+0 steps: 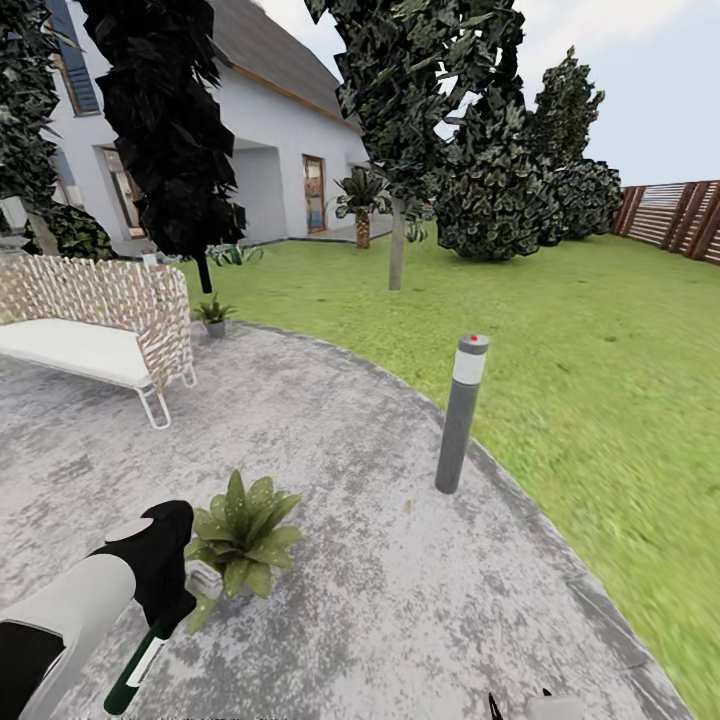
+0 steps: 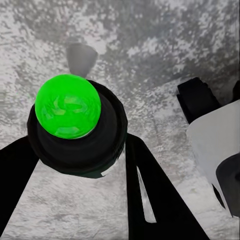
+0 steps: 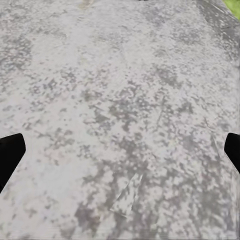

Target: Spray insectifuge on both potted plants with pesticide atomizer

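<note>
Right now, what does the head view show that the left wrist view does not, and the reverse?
Head view alone: two potted plants, one close and one far, a wicker bench, a bollard lamp, lawn and house.

Left wrist view alone: the atomizer's bright green cap, seen end-on between the fingers.

Both: the pesticide atomizer held in the left gripper, and the grey patio.

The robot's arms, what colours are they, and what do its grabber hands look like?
The left arm wears a smooth white, rounded shell with a glossy black end section towards the wrist. The left gripper has two flat black fingers that taper like wedges. The right gripper shows two black fingertips with rounded corners. No cables or markings are visible.
</note>
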Controlling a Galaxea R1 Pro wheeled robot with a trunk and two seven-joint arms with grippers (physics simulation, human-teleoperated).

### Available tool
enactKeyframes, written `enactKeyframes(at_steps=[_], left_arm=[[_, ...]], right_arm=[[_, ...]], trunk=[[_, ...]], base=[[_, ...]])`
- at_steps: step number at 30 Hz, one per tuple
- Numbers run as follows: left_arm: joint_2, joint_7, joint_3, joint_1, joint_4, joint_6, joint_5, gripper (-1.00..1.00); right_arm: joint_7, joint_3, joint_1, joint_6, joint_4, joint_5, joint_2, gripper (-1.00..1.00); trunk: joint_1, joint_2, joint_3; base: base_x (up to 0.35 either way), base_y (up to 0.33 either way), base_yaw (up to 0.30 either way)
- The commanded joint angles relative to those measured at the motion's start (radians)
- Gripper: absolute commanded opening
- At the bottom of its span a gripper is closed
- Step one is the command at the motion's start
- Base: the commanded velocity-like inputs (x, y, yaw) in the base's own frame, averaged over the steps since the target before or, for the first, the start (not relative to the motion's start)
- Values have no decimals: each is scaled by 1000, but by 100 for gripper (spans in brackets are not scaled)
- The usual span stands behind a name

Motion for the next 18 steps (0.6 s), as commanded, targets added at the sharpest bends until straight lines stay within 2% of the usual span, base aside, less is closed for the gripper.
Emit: enactKeyframes(at_steps=[1, 8, 11, 14, 18], left_arm=[[0, -10, -1, -1, -2, 9, -8, -100], [2, -10, 0, -1, -2, 8, -7, -100], [2, -10, 23, -1, -2, 8, -8, -100], [3, -10, 50, -1, -3, 7, -8, -100], [7, -10, 59, -1, -3, 7, -8, -100]], right_arm=[[-1, -8, 0, -3, 0, 10, 0, 100], [-1, -8, 0, -2, 0, 10, 0, 100], [-1, -8, 0, -2, 0, 10, 0, 100], [-1, -7, 0, -2, 0, 10, 0, 100], [-1, -7, 0, -3, 1, 10, 0, 100]], trunk=[[0, 0, -1], [0, 0, -1], [0, 0, -1], [0, 0, 0], [0, 0, 2]], base=[[0, -273, 105], [0, -273, 13], [0, -273, 15], [0, -273, 161], [0, -273, 242]])
